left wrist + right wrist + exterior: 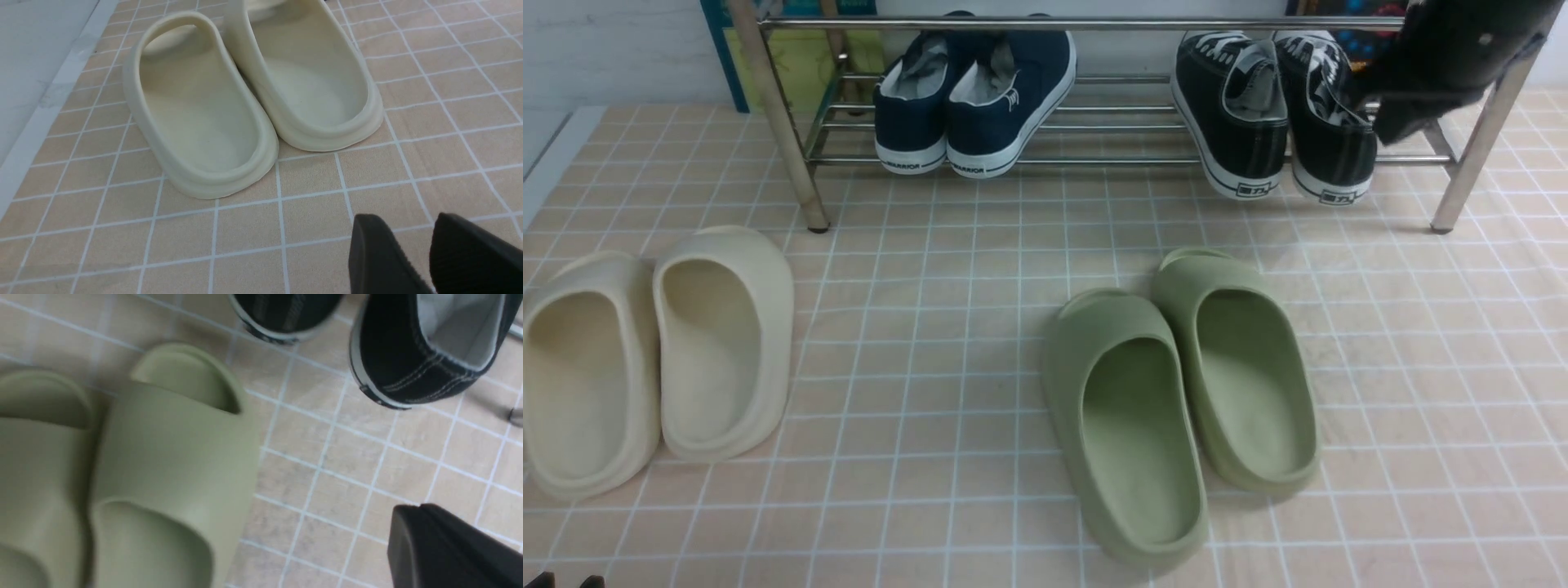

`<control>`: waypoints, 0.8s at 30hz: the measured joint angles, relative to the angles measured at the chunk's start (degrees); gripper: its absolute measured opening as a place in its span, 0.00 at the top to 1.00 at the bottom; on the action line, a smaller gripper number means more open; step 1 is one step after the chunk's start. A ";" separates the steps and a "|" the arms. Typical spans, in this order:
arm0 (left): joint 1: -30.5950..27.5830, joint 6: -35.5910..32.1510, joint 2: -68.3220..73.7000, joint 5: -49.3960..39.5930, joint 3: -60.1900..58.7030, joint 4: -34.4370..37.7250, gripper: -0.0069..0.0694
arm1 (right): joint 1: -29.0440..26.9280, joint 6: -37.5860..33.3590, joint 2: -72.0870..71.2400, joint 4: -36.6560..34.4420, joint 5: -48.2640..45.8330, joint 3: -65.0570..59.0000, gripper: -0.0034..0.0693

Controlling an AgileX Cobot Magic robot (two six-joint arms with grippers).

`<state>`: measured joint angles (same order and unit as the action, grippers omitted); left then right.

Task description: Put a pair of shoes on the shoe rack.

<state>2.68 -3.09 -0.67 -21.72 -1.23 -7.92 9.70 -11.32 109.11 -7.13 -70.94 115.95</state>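
Observation:
The pair of shoes, two black canvas sneakers [1241, 114] [1331, 131], rests on the lower bars of the silver shoe rack [1094, 23] at its right end, heels hanging over the front bar. In the right wrist view their heels [408, 355] [286, 310] appear above the tiled floor. My right arm [1445, 57] is raised at the rack's right end, just right of the black sneakers. The right gripper [412, 512] is shut with nothing in it and clear of the shoes. My left gripper [402, 224] hangs low at the near left, open and empty, in front of the cream slides.
Navy sneakers [972, 98] sit on the rack's left half. Cream foam slides [654, 359] lie at the near left, olive-green slides [1176, 392] in the middle, below the black sneakers. Rack legs [784, 131] [1474, 147] stand on the tiled mat. White floor borders the mat's left edge [41, 81].

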 joint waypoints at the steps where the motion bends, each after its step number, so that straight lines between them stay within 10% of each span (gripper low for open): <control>1: 0.00 0.00 0.00 0.00 0.00 0.00 0.60 | 0.40 -1.18 -2.22 -1.78 -0.29 0.00 0.97; 10: 0.00 0.00 0.00 0.00 0.00 0.00 0.60 | 6.03 -6.02 -21.17 -7.77 -0.90 -4.08 0.97; 24: 0.00 0.00 0.00 -0.05 0.00 0.00 0.60 | 6.55 -6.24 -58.11 -7.01 20.60 -45.57 0.96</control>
<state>2.68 -3.09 -0.67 -21.77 -1.23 -7.92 16.25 -17.56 51.00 -14.14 -50.34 70.38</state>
